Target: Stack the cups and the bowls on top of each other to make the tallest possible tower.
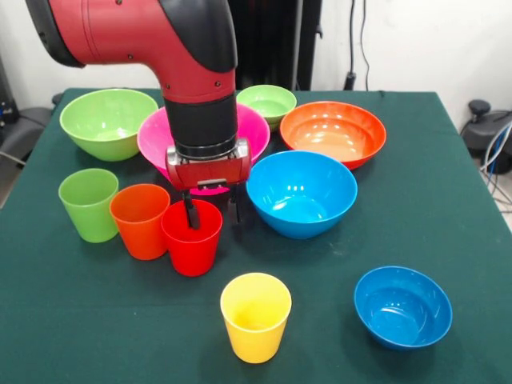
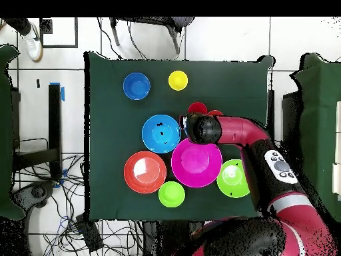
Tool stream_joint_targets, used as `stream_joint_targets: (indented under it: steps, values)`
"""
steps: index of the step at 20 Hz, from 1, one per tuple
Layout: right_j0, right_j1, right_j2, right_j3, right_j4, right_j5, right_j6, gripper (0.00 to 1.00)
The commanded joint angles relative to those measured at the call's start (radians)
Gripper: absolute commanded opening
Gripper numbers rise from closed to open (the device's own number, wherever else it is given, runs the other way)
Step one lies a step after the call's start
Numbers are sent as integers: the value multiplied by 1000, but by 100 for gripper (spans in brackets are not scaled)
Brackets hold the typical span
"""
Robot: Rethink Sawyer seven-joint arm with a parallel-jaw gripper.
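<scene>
Red and black, the arm drops in from the top of the front view and its claw (image 1: 213, 210) sits right over the red cup (image 1: 192, 238), parted about a cup-rim's width: one dark finger (image 1: 191, 214) dips inside the cup's mouth by the far rim, the other hangs outside on the right, so the rim stands between them with nothing gripped. From above, the wrist covers about half of that cup and the other half peeks out. Just left of the red cup and touching it stands the orange cup (image 1: 140, 220), and left again, just beside it, the light green cup (image 1: 88, 203), all three upright with mouths up. Right of the claw sits the big blue bowl (image 1: 302, 193), open side up, close to the red cup but apart from it. Behind the claw, partly hidden by the wrist, is the big pink bowl (image 1: 254, 131). Far left, the big light green bowl (image 1: 108, 122) rests on the green cloth table (image 1: 448, 200); the small light green bowl (image 1: 267, 104) peeps out at the far side, and the wide orange bowl (image 1: 333, 133) lies just right of it. Near the front edge the yellow cup (image 1: 256, 316) stands alone, and to its right, well apart, the small blue bowl (image 1: 402, 307). No piece is stacked on another; every one stands on the cloth.
</scene>
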Motion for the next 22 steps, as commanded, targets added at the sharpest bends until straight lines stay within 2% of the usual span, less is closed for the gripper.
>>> stream_joint_targets:
  steps: [1,4,11,14,22]
  values:
    - [45,69,17,-120,-99,18,-90,100]
    - [29,56,39,-119,-87,49,-112,100]
    - [49,45,35,-121,-113,49,-127,100]
    - [57,44,24,-122,-100,76,-114,100]
    - [63,40,17,-119,-93,75,-101,100]
